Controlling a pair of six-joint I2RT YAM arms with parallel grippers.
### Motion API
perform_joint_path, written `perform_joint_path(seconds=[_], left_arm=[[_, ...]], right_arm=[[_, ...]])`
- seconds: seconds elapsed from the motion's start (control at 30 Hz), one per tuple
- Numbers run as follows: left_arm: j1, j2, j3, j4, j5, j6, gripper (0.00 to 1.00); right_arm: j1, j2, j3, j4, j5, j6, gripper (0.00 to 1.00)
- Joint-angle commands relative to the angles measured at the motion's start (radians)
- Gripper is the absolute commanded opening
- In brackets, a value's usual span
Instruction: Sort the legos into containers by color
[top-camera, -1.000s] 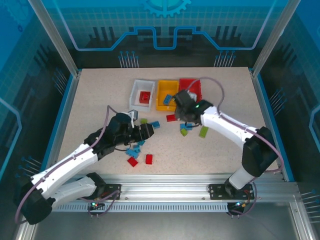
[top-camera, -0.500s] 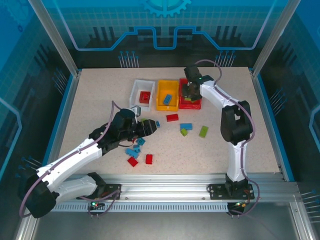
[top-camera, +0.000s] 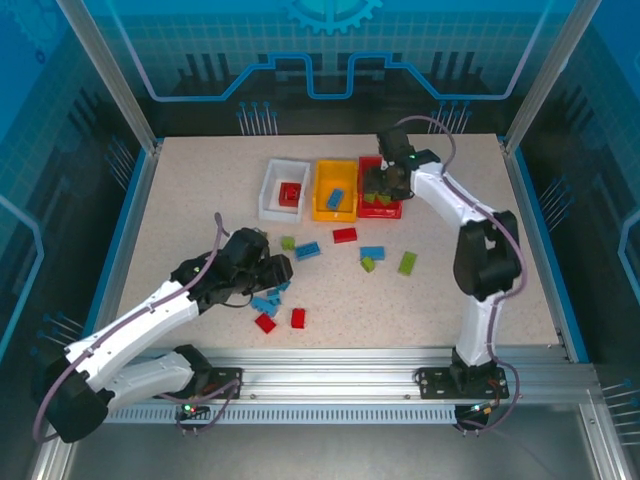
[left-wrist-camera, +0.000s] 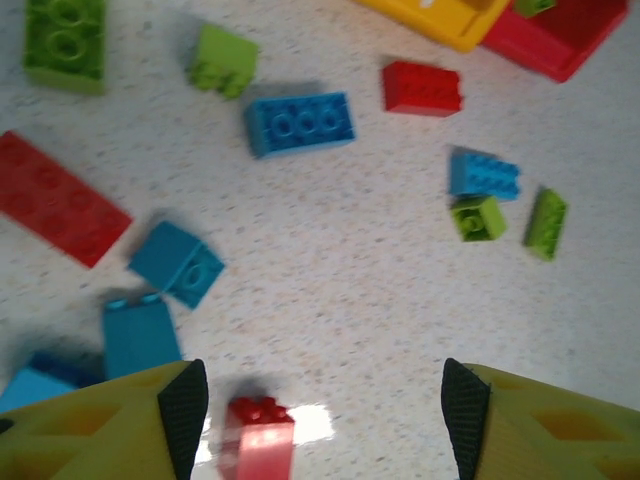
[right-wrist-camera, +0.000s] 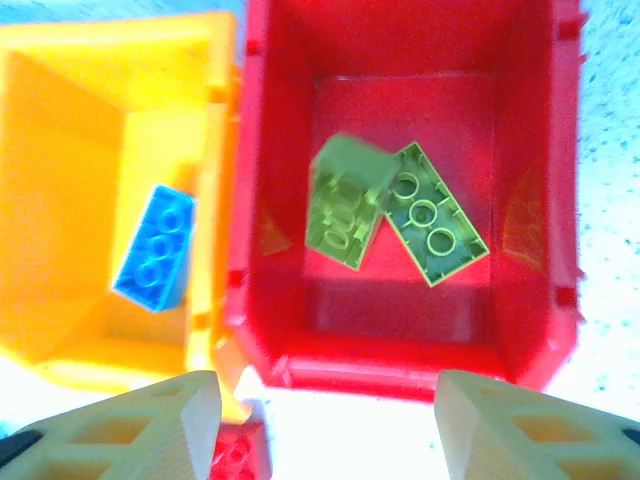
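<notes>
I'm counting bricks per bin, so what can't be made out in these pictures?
- Top view: red bin contents, partly covered by the right pincer.
- Top view: red piece in the white bin, too small to tell its shape.
- Right wrist view: orange-yellow bin, cut off by the left edge.
- Left wrist view: red brick at the bottom edge, blurred and cropped.
</notes>
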Motion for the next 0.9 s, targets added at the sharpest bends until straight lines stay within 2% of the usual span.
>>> perform_joint_path(seconds=[0.0,0.2,0.33,0.43,0.53,0.73,0.87], left_arm=[[0.006,0.016,0.017,-0.17,-0.051,-0.038,0.68],[0.023,-0.063,-0.092,-0.203,-0.063,-0.169,0.7],[0.144,-0.108,-0.179,-0.131,0.012,-0.229,0.64],[0.232,-0.091,-0.222,-0.038,0.108,-0.259,0.62],[0.25,-0.032,-0.236,0.051,0.144,-0.302,0.62],[0.252,0.108,-0.27,0.186,0.19,-0.376,0.58],[0.252,0.12,-0.309,0.213,0.181,-0.421,0.52]], right_arm=[[0.071,-0.208,-0.134,0.049,0.022,-0.009,0.61],[0.312,-0.499,-0.496,0.157,0.06,0.068,0.65],[0.494,-0.589,-0.641,0.208,0.085,0.146,0.66],[0.603,-0.629,-0.728,0.316,0.041,0.146,0.67],[0.708,-0.653,-0.798,0.429,0.021,0.117,0.7],[0.779,-0.627,-0.808,0.426,0.06,0.149,0.69],[0.794,-0.626,-0.796,0.416,0.074,0.151,0.69]])
